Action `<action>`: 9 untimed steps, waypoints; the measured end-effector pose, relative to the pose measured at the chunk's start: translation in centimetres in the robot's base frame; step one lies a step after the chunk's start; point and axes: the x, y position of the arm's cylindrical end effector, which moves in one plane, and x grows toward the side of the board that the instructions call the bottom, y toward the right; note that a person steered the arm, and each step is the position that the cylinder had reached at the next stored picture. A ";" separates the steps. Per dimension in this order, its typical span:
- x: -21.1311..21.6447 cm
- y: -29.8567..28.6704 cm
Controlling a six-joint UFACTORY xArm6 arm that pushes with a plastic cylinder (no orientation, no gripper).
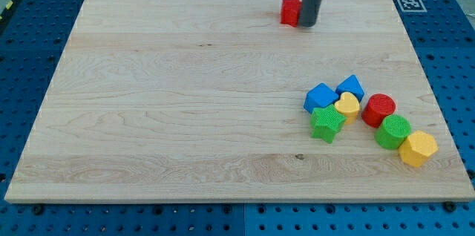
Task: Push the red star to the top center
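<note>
The red star (289, 11) lies near the view's top edge of the wooden board (185, 102), a little right of centre. The dark rod comes down from the view's top, and my tip (307, 24) rests right against the star's right side, partly hiding it.
A cluster of blocks sits at the view's lower right: two blue blocks (320, 97) (350, 86), a yellow block (346, 106), a green star (326, 123), a red cylinder (378, 109), a green cylinder (393, 131) and a yellow hexagon (418, 148). A marker tag (409, 2) lies off the board's top right corner.
</note>
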 end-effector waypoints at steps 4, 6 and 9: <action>-2.7 -3.4; -5.2 0.8; -6.6 -6.2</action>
